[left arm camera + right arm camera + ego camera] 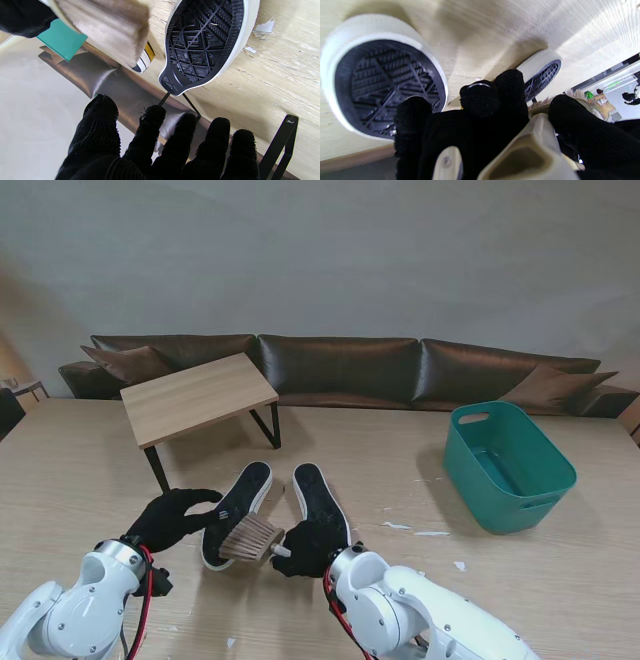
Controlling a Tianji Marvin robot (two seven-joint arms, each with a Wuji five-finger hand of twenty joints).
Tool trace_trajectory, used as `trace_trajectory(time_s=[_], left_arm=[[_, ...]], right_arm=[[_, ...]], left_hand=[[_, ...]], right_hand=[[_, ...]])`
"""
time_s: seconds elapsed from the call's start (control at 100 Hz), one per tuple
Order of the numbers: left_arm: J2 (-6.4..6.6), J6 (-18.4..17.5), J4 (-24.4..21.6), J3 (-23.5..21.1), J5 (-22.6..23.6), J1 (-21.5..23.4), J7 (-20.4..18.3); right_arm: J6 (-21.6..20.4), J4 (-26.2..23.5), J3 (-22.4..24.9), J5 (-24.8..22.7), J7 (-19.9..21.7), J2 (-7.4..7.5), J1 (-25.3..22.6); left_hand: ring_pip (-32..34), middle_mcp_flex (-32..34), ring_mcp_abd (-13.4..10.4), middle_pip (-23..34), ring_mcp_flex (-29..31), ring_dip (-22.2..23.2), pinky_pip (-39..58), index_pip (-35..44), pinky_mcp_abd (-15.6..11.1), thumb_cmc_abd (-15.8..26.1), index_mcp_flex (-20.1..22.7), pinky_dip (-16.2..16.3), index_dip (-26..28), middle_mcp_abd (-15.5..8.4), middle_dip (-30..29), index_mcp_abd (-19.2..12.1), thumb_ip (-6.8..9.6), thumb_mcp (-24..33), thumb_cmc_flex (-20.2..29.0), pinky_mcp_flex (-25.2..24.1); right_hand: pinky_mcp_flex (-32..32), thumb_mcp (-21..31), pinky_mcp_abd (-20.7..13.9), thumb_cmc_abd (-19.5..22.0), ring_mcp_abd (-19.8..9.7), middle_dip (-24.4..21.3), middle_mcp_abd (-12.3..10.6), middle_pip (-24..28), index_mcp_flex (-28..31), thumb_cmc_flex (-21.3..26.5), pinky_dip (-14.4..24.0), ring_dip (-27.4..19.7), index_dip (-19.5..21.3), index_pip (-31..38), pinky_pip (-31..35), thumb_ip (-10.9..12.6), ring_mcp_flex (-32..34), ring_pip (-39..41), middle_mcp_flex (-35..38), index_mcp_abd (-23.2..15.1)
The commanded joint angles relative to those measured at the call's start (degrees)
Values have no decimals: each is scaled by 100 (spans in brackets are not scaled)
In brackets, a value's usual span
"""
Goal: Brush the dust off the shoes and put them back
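Two black-soled shoes with white rims lie sole-up side by side on the table, the left shoe (242,498) (200,42) and the right shoe (318,492) (385,87). My right hand (308,548) (482,120) is shut on a pale-handled brush (250,538) (532,152). Its tan bristles (110,30) hang over the near end of the left shoe (542,72). My left hand (170,518) (160,145) rests open just left of that shoe, fingers spread and holding nothing. Whether its fingertips touch the rim I cannot tell.
A low wooden bench (200,395) with black legs stands behind the shoes on the left. A teal basket (510,465) sits at the right. White scraps (415,530) lie between the shoes and the basket. A dark sofa (400,370) runs along the far edge.
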Motion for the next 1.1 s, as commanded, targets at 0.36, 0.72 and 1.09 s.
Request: trace_trajectory(time_s=[0.36, 0.72, 1.09], left_arm=[[-11, 2, -35, 7, 3, 9, -116], [-5, 59, -25, 53, -13, -33, -154], [-2, 123, -5, 93, -43, -73, -187]], right_arm=[[352, -809, 1127, -222, 338, 120, -332], [761, -1273, 2285, -653, 880, 239, -447], [786, -1543, 3639, -1379, 1756, 396, -709]], left_hand=[[-101, -79, -78, -11, -215, 15, -133, 3, -149, 276, 86, -6, 33, -9, -12, 24, 180, -106, 153, -61], [-99, -82, -83, -12, -214, 17, -133, 3, -149, 275, 84, -5, 32, -14, -12, 22, 180, -104, 154, -65], [-100, -83, -77, -12, -217, 17, -134, 1, -156, 275, 78, -6, 32, -14, -12, 31, 180, -106, 153, -67]], right_hand=[[2730, 561, 155, 76, -580, -45, 180, 7, 549, 329, -24, 36, -97, 43, 347, 195, -15, 319, 316, 429], [2730, 558, 176, 59, -565, -46, 197, 6, 555, 350, -18, 38, -97, 34, 349, 195, -16, 325, 315, 447], [2731, 548, 180, 59, -570, -45, 193, 3, 557, 351, -16, 37, -95, 24, 350, 196, -15, 324, 315, 451]])
